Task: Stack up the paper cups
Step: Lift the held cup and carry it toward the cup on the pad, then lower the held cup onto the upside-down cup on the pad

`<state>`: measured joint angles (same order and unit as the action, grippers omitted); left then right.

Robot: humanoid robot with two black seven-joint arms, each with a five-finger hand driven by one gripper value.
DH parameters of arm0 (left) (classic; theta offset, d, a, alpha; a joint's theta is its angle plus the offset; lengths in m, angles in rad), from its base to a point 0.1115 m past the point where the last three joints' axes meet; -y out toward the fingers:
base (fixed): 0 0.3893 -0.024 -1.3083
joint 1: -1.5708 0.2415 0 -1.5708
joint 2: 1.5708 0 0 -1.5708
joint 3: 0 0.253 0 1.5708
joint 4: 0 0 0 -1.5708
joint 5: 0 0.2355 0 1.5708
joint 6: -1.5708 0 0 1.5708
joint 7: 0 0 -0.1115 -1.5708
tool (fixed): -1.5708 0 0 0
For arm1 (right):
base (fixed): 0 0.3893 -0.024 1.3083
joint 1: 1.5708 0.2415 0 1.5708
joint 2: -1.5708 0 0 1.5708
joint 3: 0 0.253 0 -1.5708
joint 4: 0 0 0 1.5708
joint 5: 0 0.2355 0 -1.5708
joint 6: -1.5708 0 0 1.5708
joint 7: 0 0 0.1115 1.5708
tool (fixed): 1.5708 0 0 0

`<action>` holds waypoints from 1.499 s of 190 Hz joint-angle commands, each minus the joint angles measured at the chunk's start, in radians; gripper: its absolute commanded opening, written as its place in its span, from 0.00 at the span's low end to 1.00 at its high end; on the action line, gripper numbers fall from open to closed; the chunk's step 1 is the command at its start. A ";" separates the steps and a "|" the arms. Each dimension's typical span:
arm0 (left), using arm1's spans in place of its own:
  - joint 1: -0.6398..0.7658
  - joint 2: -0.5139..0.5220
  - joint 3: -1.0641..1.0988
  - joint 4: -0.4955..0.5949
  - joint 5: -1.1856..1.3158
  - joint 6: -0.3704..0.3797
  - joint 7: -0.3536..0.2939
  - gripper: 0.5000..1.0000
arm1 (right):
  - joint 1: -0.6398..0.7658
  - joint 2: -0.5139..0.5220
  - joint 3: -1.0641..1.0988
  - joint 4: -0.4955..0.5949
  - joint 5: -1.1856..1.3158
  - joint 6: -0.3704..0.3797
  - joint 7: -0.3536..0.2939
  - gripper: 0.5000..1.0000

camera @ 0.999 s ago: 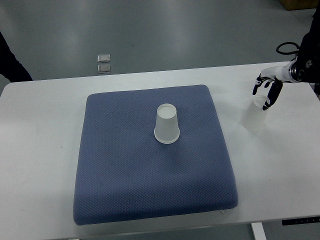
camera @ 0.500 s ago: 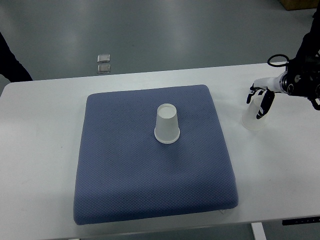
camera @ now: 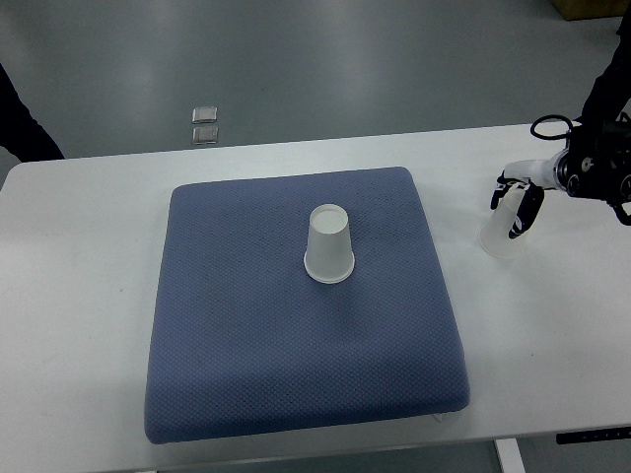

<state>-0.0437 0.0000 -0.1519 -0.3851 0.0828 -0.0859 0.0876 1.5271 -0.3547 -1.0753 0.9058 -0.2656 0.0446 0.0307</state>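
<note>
Change since earlier frames: right hand has lowered from above the cup rim and closed in on the upper part of the translucent white paper cup standing on the bare tabletop; the cup has shifted only slightly.

Right hand: dark fingers curl around the cup's top, one on each side of the wall. Grasp appears made, though how firm it is cannot be told.

Left hand: not in view.

Held cup: at 3 o'clock of the scene, on the white rectangular table, just beyond the right edge of the blue-grey quilted square mat; seemingly inverted, with its wider end on the table.

Target cup: second white paper cup, inverted, narrow base up, at the mat's centre, well apart from the first.

Key relation: target lies at 9 o'clock from the right hand, slightly toward the robot. Both cups have vertical long axes, so stacking likely calls for a lift, a leftward carry and a straight descent over the narrow base.

Background: two small grey metal squares on the floor at 11 o'clock.
</note>
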 commanded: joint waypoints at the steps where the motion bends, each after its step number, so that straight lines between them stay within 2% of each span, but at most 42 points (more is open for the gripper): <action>1: -0.001 0.000 0.000 0.000 -0.001 0.000 0.000 1.00 | -0.012 0.002 0.000 -0.015 -0.001 -0.008 0.000 0.45; 5: 0.001 0.000 0.000 0.000 0.000 0.000 0.000 1.00 | -0.012 0.003 0.000 -0.016 -0.001 -0.008 0.000 0.42; 7: 0.001 0.000 0.000 0.000 -0.001 0.000 0.000 1.00 | -0.013 0.005 0.000 -0.019 -0.001 -0.008 0.000 0.37; 18: 0.001 0.000 0.000 0.000 0.000 0.000 0.000 1.00 | -0.015 0.011 0.000 -0.021 -0.001 -0.009 0.000 0.30; 67: 0.001 0.000 0.000 0.000 0.000 0.000 0.000 1.00 | 0.028 -0.003 -0.005 -0.011 -0.003 0.008 0.000 0.30; 68: 0.001 0.000 0.000 0.000 0.000 0.000 0.000 1.00 | 0.069 -0.004 -0.014 -0.002 -0.003 0.027 0.000 0.31; 101: 0.001 0.000 0.002 0.000 0.000 0.000 0.000 1.00 | 0.229 -0.033 -0.026 0.050 -0.007 0.116 -0.003 0.31; 115: -0.001 0.000 0.002 -0.001 -0.001 0.000 0.000 1.00 | 0.332 -0.046 -0.048 0.082 -0.011 0.182 -0.003 0.32; 152: 0.001 0.000 0.002 -0.001 0.000 -0.002 0.000 1.00 | 0.597 -0.047 -0.144 0.154 -0.012 0.296 -0.002 0.34; 170: 0.001 0.000 0.002 -0.001 0.000 -0.002 0.000 1.00 | 0.676 -0.052 -0.158 0.188 -0.014 0.343 -0.002 0.34; 219: -0.001 0.000 0.002 -0.011 0.000 -0.002 0.000 1.00 | 0.725 -0.032 -0.144 0.252 -0.012 0.339 -0.002 0.34; 244: -0.001 0.000 0.002 -0.012 0.000 -0.002 0.000 1.00 | 0.734 0.032 -0.111 0.292 -0.004 0.293 0.000 0.34; 285: -0.001 0.000 0.002 -0.012 0.000 -0.002 0.000 1.00 | 0.737 0.109 0.000 0.317 0.012 0.299 -0.003 0.35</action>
<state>-0.0445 0.0000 -0.1503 -0.3973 0.0828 -0.0876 0.0876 2.2626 -0.2806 -1.1270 1.2160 -0.2664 0.3395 0.0296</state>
